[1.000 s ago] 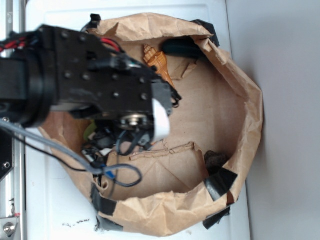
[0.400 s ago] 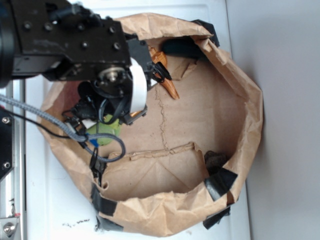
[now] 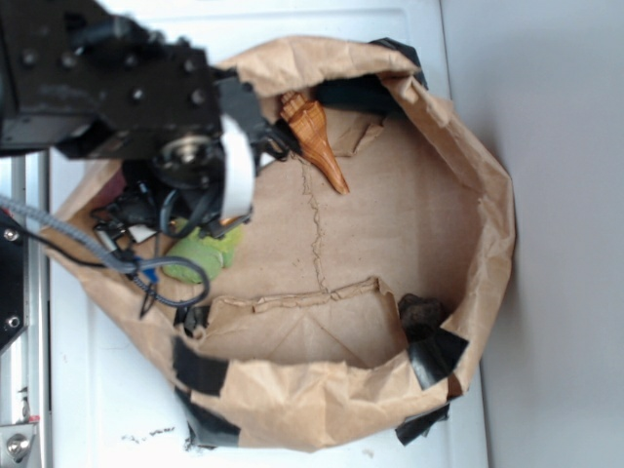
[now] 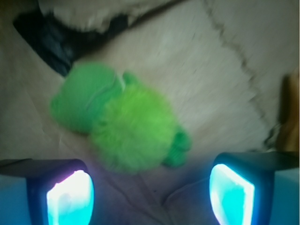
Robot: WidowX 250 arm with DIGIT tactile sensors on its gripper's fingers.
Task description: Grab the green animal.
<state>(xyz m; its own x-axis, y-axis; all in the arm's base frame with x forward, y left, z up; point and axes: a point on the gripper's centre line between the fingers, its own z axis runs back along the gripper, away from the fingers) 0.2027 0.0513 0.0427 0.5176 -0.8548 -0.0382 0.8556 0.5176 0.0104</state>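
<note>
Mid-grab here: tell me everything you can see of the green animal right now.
The green animal is a small plush: smooth, rounded light-green head at upper left, fuzzy yellow-green body, small stubby green bits at lower right. It lies on the brown paper floor of the bag, near its left wall. The gripper is open above it, not touching it.

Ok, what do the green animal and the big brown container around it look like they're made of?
The small fuzzy green animal looks like soft plush: shaggy yellow-green pile on the body, a smoother, felt-like head. The crumpled brown paper container appears to be a matte kraft-paper bag rolled down, judging by its creases and torn seams, patched with what seems to be black tape.
</note>
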